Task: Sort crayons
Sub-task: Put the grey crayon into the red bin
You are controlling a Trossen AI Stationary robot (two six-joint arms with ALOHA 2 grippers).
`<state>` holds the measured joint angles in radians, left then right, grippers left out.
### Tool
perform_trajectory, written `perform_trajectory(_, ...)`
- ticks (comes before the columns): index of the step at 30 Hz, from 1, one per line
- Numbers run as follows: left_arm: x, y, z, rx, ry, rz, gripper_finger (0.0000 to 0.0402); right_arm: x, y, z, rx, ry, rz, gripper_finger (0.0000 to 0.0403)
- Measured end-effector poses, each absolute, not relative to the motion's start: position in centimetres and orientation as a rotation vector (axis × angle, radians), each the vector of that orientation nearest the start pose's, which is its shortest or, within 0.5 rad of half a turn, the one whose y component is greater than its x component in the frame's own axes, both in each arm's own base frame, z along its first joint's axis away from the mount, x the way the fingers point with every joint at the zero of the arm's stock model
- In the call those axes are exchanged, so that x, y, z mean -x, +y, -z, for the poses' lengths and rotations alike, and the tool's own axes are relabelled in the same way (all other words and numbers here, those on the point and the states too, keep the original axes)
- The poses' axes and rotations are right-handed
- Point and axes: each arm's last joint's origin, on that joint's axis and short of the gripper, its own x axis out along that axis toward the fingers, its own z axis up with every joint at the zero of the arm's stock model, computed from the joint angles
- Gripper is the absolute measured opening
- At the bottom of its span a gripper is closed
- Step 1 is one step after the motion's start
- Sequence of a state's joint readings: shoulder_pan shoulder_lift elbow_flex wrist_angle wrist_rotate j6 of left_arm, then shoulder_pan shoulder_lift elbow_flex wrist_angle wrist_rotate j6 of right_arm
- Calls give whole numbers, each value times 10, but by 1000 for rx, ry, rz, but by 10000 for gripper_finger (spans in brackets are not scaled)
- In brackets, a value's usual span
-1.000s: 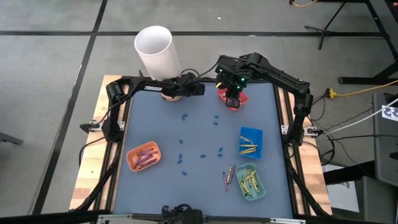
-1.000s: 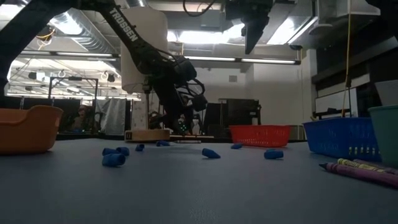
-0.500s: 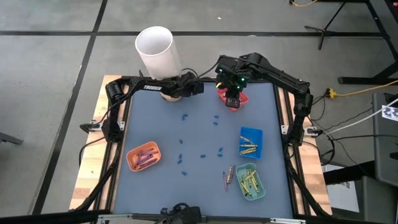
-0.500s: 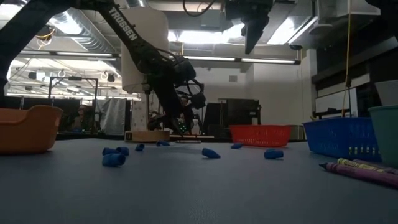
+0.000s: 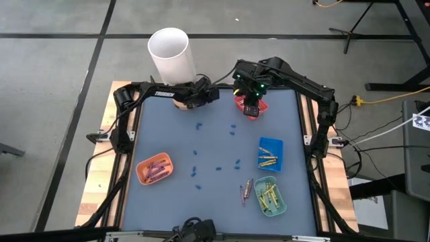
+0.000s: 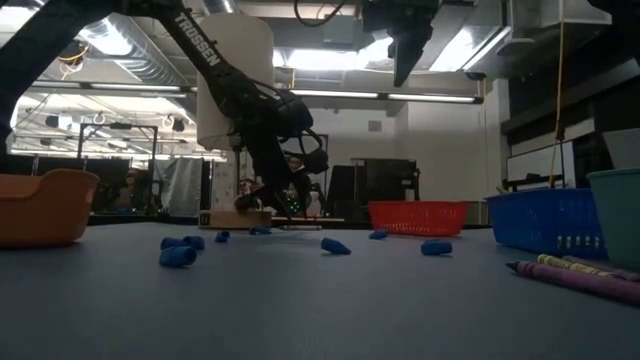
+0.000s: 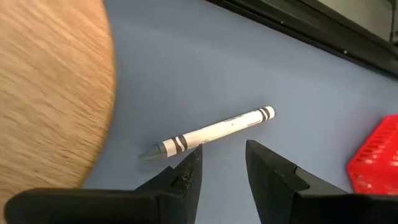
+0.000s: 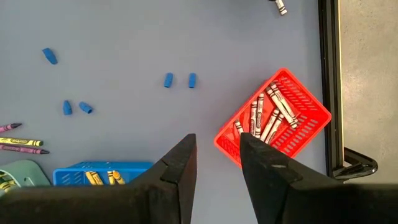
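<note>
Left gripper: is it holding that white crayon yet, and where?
No. The left gripper is open and empty, just short of the white crayon, which lies loose on the mat.

Crayons: short paper-wrapped sticks, sorted by colour, a few loose.
One silver-grey crayon (image 7: 208, 132) lies flat on the mat at the far edge, beside a round wooden base (image 7: 50, 93). More silver-grey crayons (image 8: 268, 118) lie in the red tray (image 8: 305, 124), far centre. Gold-orange crayons (image 5: 268, 160) in the blue tray (image 5: 271, 144), right. Yellow crayons (image 5: 268, 195) in the green tray (image 5: 279, 206), near right. Purple-pink crayons (image 5: 157, 172) in the orange tray (image 5: 142, 168), left. Loose crayons (image 5: 246, 191) lie just left of the green tray.
</note>
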<state>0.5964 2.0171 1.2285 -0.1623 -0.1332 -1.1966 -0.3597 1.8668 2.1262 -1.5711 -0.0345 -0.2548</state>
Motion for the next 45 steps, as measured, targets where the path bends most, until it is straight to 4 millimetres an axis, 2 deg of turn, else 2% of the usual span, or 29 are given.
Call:
perform_trajectory(11, -332, 232, -131, 1344, 380, -1228, 108, -322, -120, -383, -41, 1312, 110, 122)
perform_trajectory(37, -327, 240, -131, 1320, 316, -1302, 108, -322, -120, -383, -37, 1312, 107, 122)
perform_trajectory(45, -322, 243, -130, 1296, 353, -1312, 108, -322, -120, -383, -37, 1312, 106, 122)
